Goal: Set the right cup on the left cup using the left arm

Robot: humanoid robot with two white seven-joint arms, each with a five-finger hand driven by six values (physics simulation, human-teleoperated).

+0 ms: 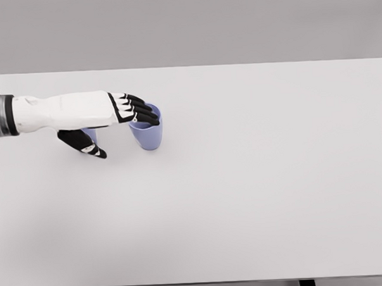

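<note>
Where the white table (244,197) shows its left half, a pale purple cup (147,133) stands upright, open mouth facing up, a little left of the table's middle and toward the far side. Black fingers (139,110) of the left hand (117,118) reach over the cup's left rim and lie across its mouth, while the thumb (83,143) hangs lower and to the left, apart from the cup. The hand looks loosely spread over the cup, and whether it truly grips the cup cannot be told from this view. Just beneath the hand, beside the thumb, a small patch of a second purple cup (89,133) peeks out, mostly hidden. The white left arm (56,112) stretches in from the left edge, above the tabletop. A plain grey wall (186,26) sits behind the table.
</note>
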